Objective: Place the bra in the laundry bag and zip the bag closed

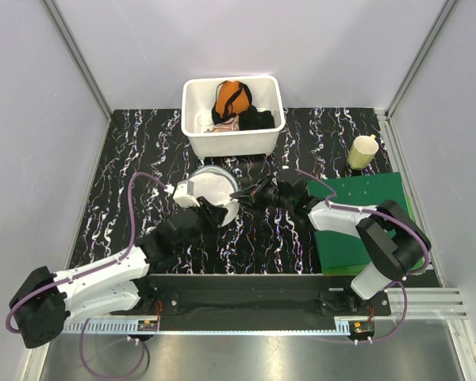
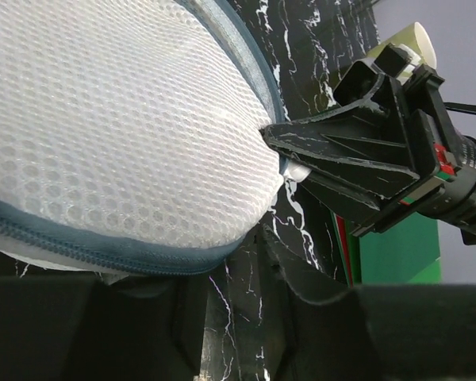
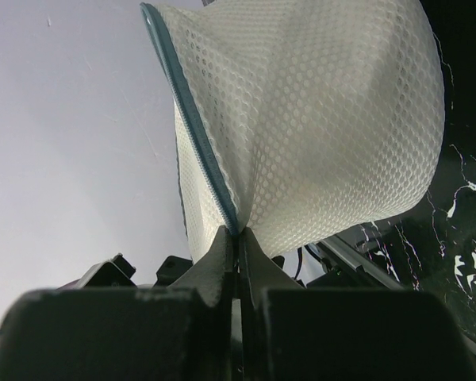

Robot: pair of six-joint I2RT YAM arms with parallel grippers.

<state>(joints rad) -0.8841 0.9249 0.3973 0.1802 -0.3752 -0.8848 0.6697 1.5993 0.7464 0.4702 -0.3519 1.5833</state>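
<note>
The laundry bag point(image 1: 214, 184) is seen near the middle of the table point(image 1: 143, 159). Its white mesh and grey zip rim are shown close up in both wrist views point(image 2: 119, 127) point(image 3: 325, 135).

The zip rim is pinched by the right hand point(image 1: 242, 194) at 3 o'clock of the bag. In its own wrist view, that hand point(image 3: 238, 238) is closed tight on the rim.

The left hand point(image 1: 210, 210) is placed at 6 o'clock of the bag. Its fingers point(image 2: 143, 317) are held a little apart, and the rim lies just above them. Whether the bag is touched by them cannot be told.

A white tub point(image 1: 230, 143) is set at 12 o'clock of the bag. An orange garment point(image 1: 230, 97) and a black garment point(image 1: 256, 119) are kept in it. The bra cannot be picked out for sure.

A pale cup point(image 1: 363, 151) is seen at 2 o'clock, and a green mat point(image 1: 357, 214) at 4 o'clock.
</note>
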